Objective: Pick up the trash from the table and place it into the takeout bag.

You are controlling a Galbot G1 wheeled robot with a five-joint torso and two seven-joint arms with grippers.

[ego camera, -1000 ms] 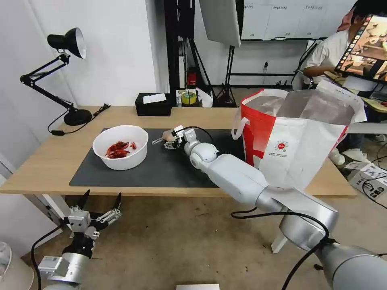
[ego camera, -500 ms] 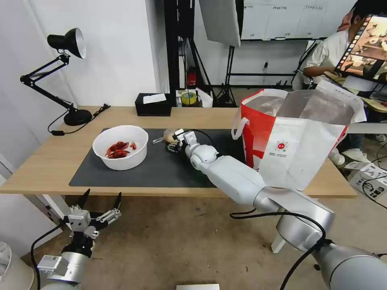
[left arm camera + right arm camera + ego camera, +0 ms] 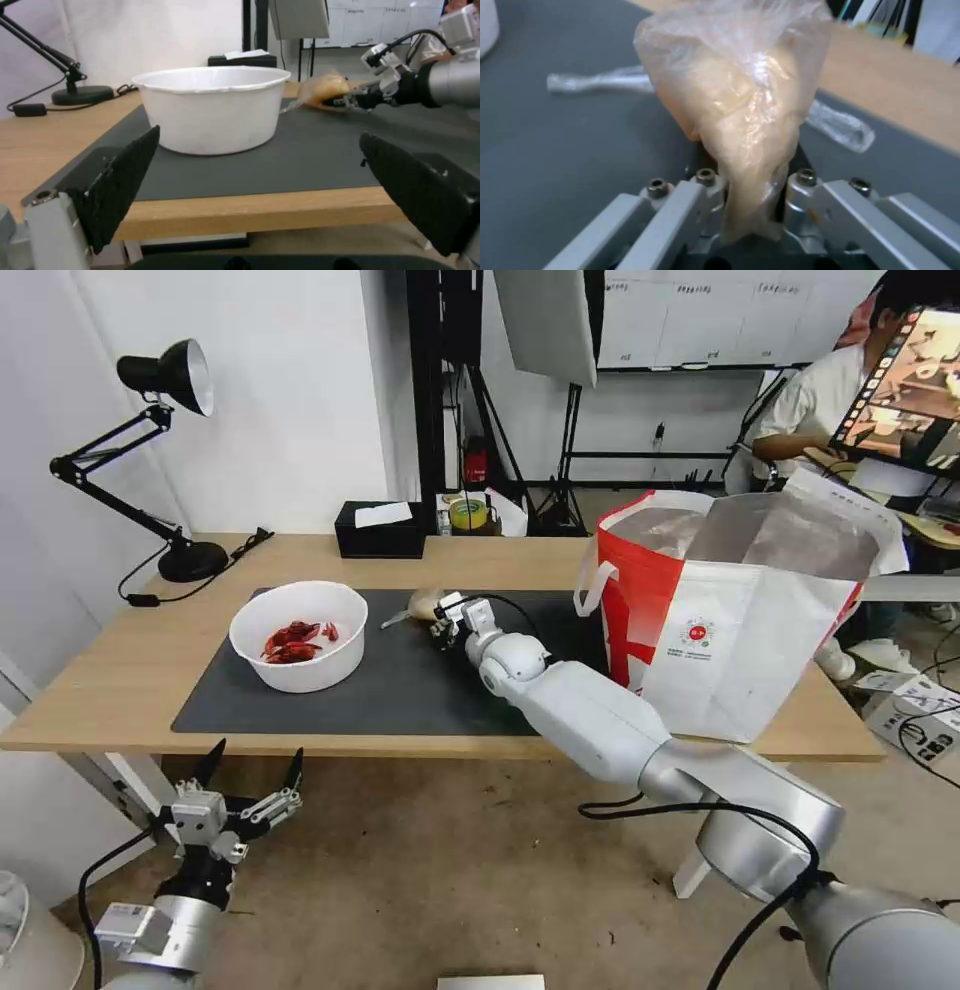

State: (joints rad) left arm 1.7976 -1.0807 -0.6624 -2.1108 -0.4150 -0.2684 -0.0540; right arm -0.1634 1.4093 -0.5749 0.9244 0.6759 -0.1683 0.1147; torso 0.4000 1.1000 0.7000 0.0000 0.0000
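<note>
right gripper (image 3: 440,622) | you are pinching the clear bag (image 3: 740,93) by its lower end, lump projecting ahead of the jaws above the mat | takeout bag (image 3: 740,610) lying to your right | left gripper (image 3: 245,775) hanging wide in front of the table edge

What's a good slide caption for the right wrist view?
Right gripper clamps the clear bag with yellowish lump above the dark grey mat.
</note>
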